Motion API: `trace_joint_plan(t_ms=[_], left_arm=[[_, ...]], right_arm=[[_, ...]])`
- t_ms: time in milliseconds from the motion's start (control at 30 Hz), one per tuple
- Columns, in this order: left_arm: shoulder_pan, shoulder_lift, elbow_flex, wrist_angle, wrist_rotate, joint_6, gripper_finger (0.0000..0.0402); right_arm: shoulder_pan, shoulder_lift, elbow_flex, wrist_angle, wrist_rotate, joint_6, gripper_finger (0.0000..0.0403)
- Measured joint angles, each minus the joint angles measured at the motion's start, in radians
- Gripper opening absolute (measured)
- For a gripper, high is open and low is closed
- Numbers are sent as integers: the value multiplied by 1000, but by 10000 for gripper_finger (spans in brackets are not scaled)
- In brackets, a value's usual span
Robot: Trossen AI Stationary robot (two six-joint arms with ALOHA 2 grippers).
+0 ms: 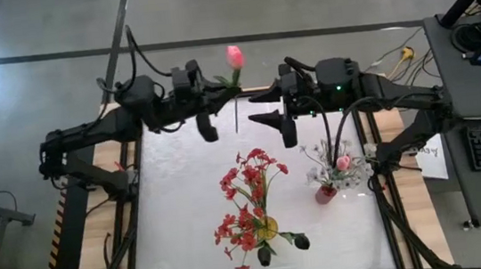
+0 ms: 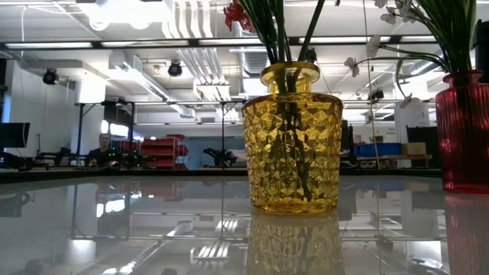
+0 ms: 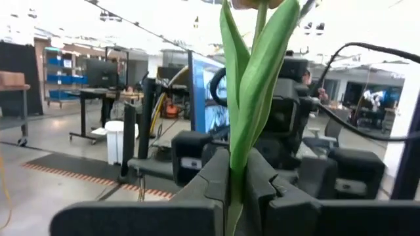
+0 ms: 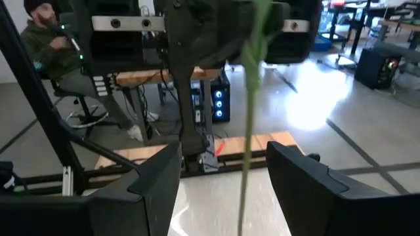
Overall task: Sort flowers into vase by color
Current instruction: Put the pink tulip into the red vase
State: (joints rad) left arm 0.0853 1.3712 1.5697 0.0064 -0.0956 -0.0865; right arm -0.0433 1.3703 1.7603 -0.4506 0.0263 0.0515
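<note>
My left gripper is raised over the table's far edge and shut on a pink-budded flower that stands upright, its green stem hanging below. My right gripper faces it, open. In the right wrist view the stem shows in the gap between the right fingers, untouched. A yellow vase holds red blossom clusters and dark buds. A red vase holds white sprays and a pink bud. My left gripper pinches the flower between its two fingers at the leafy part of the stem, below the bud. The fingers come level from the table's left, across the stem. The flower is lifted clear and upright, its leaves rising above the fingers.
Both vases stand on the glossy white table, the yellow vase near the middle front and the red vase to its right. Bare table lies to the left of them. A person sits beyond the table.
</note>
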Motion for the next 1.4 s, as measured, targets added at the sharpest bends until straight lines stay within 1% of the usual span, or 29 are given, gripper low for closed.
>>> trace_joint_plan(t_ms=[100,133,233,300,467,567,633,733,833,933,1000,1100,1167,1300,1400], left_arm=[[-1,49,33,54,2,-2,0],[-3,66,41,67,9,-3,0],[-7,106,72,80,34,-4,0],[-10,122,89,81,35,-4,0],[-14,154,120,90,38,-10,0],[-15,168,121,87,58,-22,0],[-16,174,121,89,59,-27,0],[-15,178,120,90,59,-27,0],[-15,180,120,89,58,-27,0],[-15,179,120,73,55,-27,4],[-15,174,120,48,56,-26,18],[-15,155,124,-15,58,-19,55],[-15,148,157,-88,58,-6,86],[-15,140,275,-336,54,30,145],[-20,140,361,-508,52,45,175]], right_arm=[[-2,-5,0,26,5,0,215],[-3,-7,0,32,25,0,215],[-4,-14,0,35,127,12,215],[-5,-20,0,39,159,9,214],[-5,-38,0,54,158,1,214],[-1,-37,0,48,150,-11,207],[4,-36,0,45,149,-12,194],[4,-35,0,42,122,-10,160],[5,-33,0,38,100,0,111],[6,-34,0,37,96,0,53],[6,-35,0,31,97,-2,22],[6,-38,0,31,96,6,17],[6,-47,0,34,97,7,15],[6,-80,0,32,99,3,14],[6,-123,0,4,105,-10,14]])
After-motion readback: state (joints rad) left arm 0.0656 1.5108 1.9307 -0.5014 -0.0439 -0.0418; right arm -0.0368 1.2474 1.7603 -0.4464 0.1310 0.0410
